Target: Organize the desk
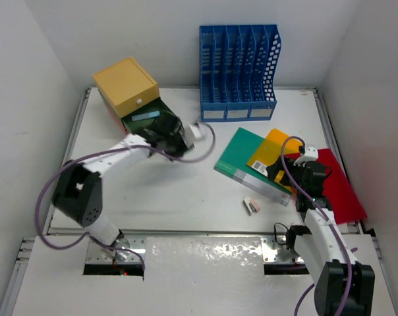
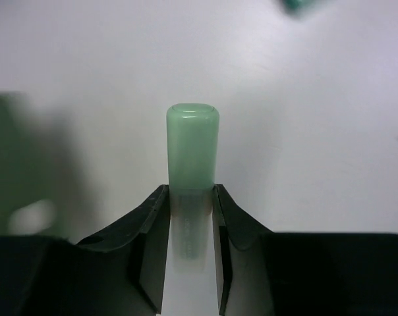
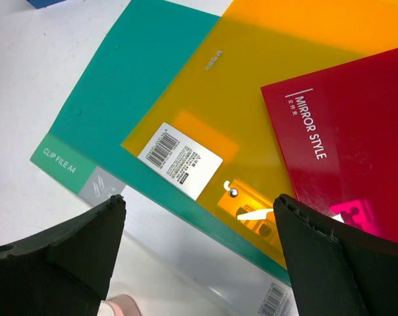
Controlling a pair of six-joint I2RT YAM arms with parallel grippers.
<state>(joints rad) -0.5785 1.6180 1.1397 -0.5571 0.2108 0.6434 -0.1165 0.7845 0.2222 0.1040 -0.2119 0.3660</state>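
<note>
Grip narrow on green cylinder point(image 2: 193, 141) in left gripper point(image 2: 191, 189), long axis straight ahead beyond jaws; right gripper point(image 3: 200, 199) wide, over folders point(image 3: 120, 99).

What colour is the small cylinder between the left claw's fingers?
The cylinder is pale green, clearest in the left wrist view.

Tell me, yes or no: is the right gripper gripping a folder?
No: the right gripper hangs open above the orange folder and red folder, jaws wide apart and closed on nothing.
</note>
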